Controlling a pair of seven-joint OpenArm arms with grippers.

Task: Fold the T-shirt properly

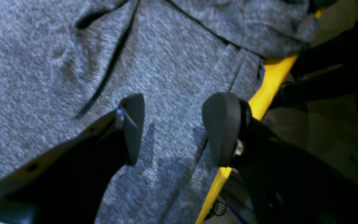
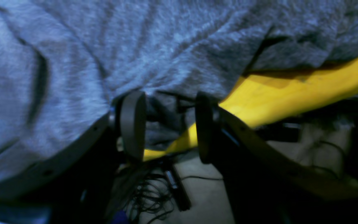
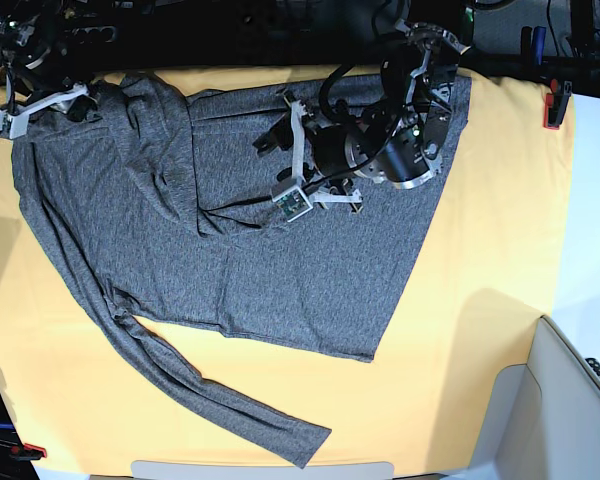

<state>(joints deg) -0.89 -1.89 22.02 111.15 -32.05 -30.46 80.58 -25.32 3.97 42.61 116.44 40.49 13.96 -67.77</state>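
The shirt (image 3: pixel 230 240) lies spread on the yellow cloth (image 3: pixel 480 250). The left gripper (image 1: pixel 172 129) hovers over its far hem, jaws apart (nothing between). The right gripper (image 2: pixel 166 124) hovers part open over the shirt fabric at its far corner.

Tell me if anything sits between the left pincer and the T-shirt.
Nothing visible does. The left pincer is open right above the grey T-shirt, near its edge by the yellow table cloth, with only bare fabric beneath.

Left pincer (image 1: pixel 172 129) gapes; right pincer (image 2: pixel 169 126) half-parted.
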